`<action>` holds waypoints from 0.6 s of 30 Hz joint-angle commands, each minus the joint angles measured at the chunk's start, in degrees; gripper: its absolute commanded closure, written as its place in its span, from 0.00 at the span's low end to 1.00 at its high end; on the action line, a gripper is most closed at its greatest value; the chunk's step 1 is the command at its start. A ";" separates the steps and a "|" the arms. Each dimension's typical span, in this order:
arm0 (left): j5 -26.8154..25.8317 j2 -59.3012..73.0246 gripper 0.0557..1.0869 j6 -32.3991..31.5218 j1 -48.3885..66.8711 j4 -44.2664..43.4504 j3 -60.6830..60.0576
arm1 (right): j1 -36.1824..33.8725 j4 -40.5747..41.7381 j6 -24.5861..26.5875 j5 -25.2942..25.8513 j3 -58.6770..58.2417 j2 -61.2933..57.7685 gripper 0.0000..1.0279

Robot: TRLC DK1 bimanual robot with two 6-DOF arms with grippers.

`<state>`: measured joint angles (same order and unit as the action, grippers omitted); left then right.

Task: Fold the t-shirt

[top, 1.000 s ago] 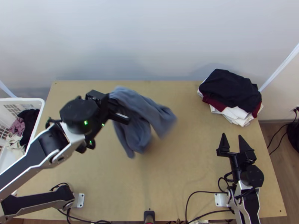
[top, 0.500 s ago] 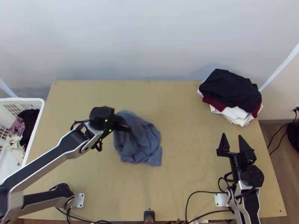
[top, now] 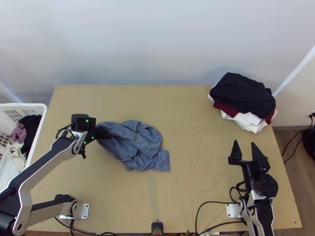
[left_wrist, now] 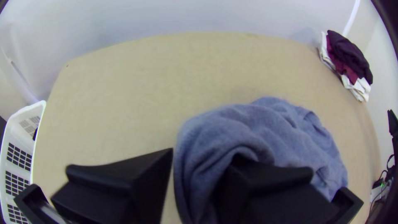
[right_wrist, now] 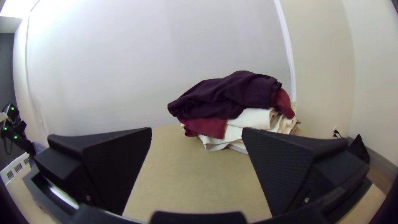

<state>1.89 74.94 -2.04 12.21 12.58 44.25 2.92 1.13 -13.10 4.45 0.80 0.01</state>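
T-shirt (top: 136,145), blue-grey, bunched on the light wooden table (top: 197,177), left of centre. Raised in loose folds one second earlier, the cloth has since come down, and the left gripper (top: 108,134) has shifted toward the white laundry basket (top: 29,105). The garment remains crumpled; spreading would presumably precede any fold. Its basket-side end lies at the left gripper, whose fingers stand apart, one tucked against the cloth under an overhanging fold, the other beside it. The right gripper (top: 244,142), wide and empty, is well apart from the T-shirt, nearer the garment stack (top: 242,96).
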 commanded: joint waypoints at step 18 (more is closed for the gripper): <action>-6.81 -4.89 0.05 4.42 1.68 28.29 26.15 | -0.19 -1.04 -0.61 -0.05 -0.36 0.16 0.04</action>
<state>-3.03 68.79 1.78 13.17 37.80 66.85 2.92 1.13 -13.10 4.45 0.80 0.01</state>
